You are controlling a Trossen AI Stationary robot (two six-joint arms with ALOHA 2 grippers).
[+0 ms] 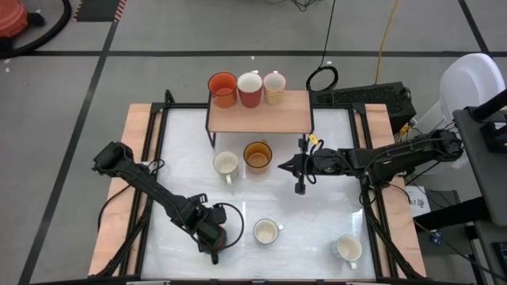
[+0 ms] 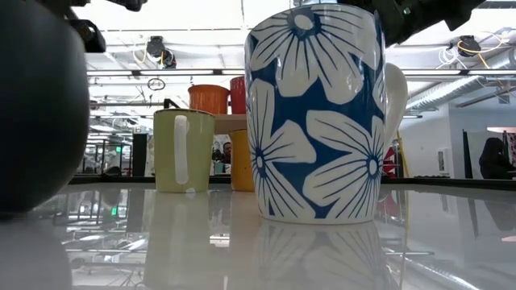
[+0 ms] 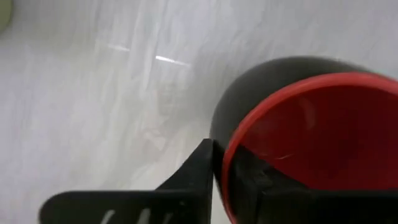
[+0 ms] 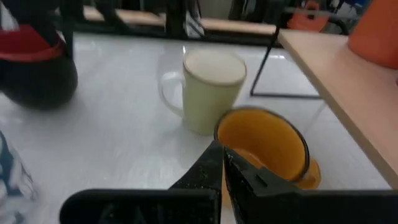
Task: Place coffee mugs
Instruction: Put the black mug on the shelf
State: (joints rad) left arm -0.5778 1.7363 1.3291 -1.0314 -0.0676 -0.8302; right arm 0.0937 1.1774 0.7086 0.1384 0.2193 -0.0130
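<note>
Table [image 1: 190,170]: white top holding five mugs and a wooden shelf.
Wooden shelf [image 1: 261,117]: at the far edge; an orange mug [image 1: 223,89], a red mug [image 1: 249,89] and a patterned cream mug [image 1: 274,87] stand in a row along its back.
Left gripper [image 1: 215,237]: near front edge, fingers pinched on the rim of a black mug [image 3: 292,124] with red interior.
Right gripper [image 1: 300,169]: mid-table, fingers pressed together, just beside the amber mug [image 1: 257,155].
Cream mug [image 1: 226,165]: beside the amber one.
Blue-flowered mug [image 2: 318,113]: front centre.
White mug [image 1: 347,249]: front right.
</note>
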